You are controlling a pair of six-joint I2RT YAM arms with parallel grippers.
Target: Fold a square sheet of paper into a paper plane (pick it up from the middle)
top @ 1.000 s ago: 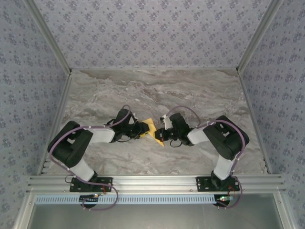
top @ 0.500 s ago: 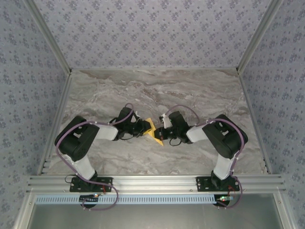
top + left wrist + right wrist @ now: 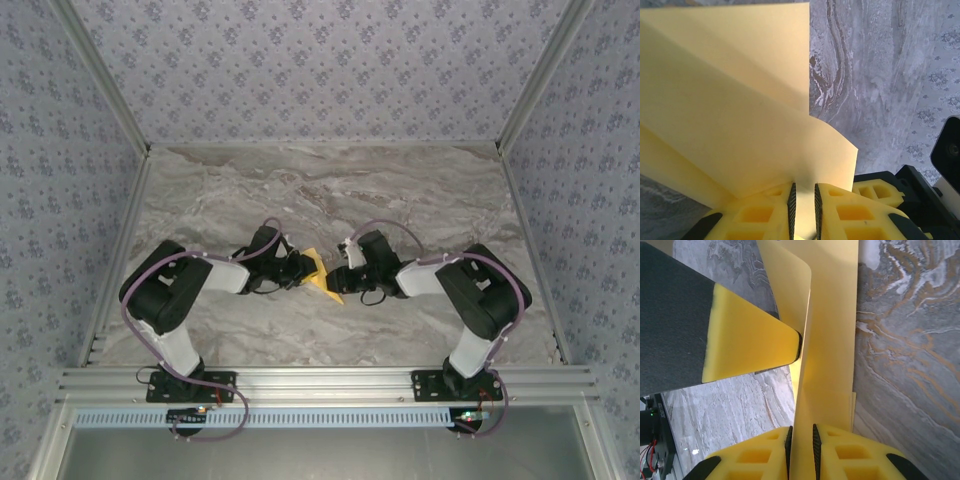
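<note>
— What is the left gripper [image 3: 805,196] doing?
— Its pads are standing a slit apart, with the folded yellow paper [image 3: 740,110] running between them. I cannot tell whether they are pinching it.
— And the right gripper [image 3: 802,436]?
— It is facing the left one over the middle of the marble table [image 3: 420,190], straddling the same paper through a similar slit. I cannot tell its grip either.

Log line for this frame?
yellow paper sheet: partly folded | left gripper: sheet between jaws, grip unclear | right gripper: sheet between jaws, grip unclear
</note>
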